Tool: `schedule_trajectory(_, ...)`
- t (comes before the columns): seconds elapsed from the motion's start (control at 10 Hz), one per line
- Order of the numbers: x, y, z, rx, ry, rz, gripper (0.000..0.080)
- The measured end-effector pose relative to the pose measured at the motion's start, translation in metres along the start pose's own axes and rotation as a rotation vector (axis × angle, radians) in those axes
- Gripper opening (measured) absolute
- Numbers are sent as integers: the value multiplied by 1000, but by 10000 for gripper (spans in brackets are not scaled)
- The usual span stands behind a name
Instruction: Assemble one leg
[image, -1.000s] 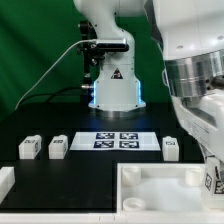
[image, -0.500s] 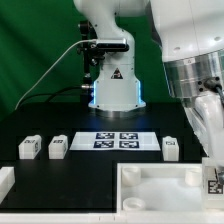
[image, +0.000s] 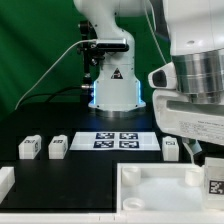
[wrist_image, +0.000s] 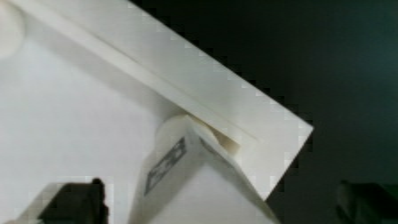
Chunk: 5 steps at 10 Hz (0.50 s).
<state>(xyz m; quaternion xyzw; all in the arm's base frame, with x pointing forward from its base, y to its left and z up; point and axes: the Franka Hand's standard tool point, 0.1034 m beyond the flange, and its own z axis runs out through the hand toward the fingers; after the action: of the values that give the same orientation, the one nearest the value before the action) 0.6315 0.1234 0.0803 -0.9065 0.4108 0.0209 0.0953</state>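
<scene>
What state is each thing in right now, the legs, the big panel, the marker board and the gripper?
Leg in the panel: standing in the panel's corner at the exterior view's right, tag showing.
Two loose legs: resting on the table, apart from each other, untouched.
Fourth leg: resting on the table beside the marker board.
Panel: lying flat, rim up.
Marker board: flat on the table.
Gripper: over the panel corner, open or shut unclear.
</scene>
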Motion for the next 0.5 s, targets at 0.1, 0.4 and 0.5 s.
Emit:
schedule_trajectory(0.1, 1, 1, 1, -7, 4, -144, 648)
schedule_trajectory(0.4, 4, 3, 8, -50, 32, -425, 649)
schedule_trajectory(0.5, 4, 4, 8, -51, 32, -426, 525)
